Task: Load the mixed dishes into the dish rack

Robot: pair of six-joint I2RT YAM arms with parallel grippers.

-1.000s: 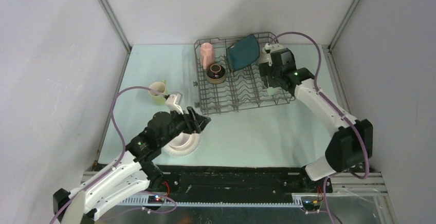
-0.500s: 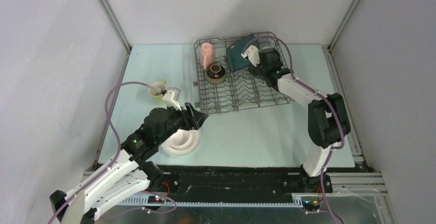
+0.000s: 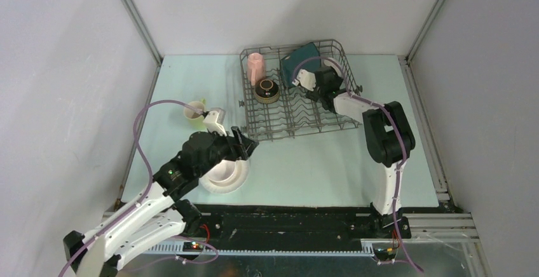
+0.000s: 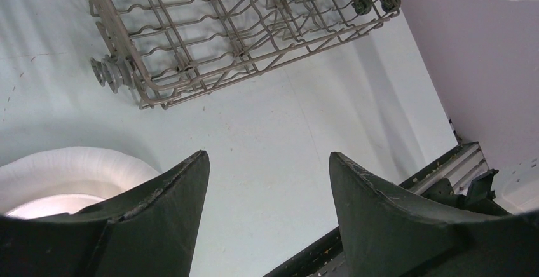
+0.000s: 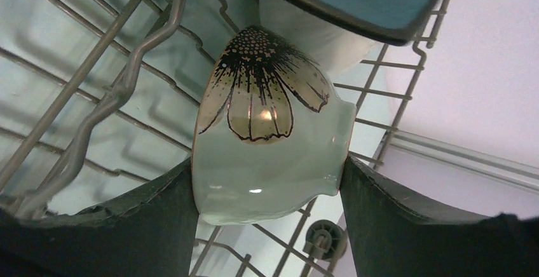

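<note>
Four dishes stand in the dish rack [image 3: 289,108] at the desk's [image 3: 318,162] twelve o'clock, seen from overhead. The pink mug [image 3: 256,67] is at the rack's ten o'clock corner, the brown bowl [image 3: 267,90] just below it, and the dark teal plate [image 3: 297,63] leans at the rack's twelve, a white dish beside it. The right pincer [image 3: 309,81] reaches in beside that plate. On the desk, the yellow-green mug [image 3: 194,111] sits at nine o'clock and the white bowl [image 3: 224,176] at seven, with the left pincer [image 3: 245,148] over its far rim.

Left wrist view: the jaws stand apart with nothing between them. The white bowl shows at eight o'clock. Risk noted: a descent from here would likely land one finger on the rim, not astride it, and tip or skid the bowl.

Right wrist view: the jaws are clamped on the outer walls of the pale green bowl [image 5: 273,156], above the rack wires and close under the teal plate. Whether bowl and plate touch, I cannot tell. Risks judged: the glazed, curved wall may slip, and a release here could drop the bowl askew between tines or knock the leaning plate over.
</note>
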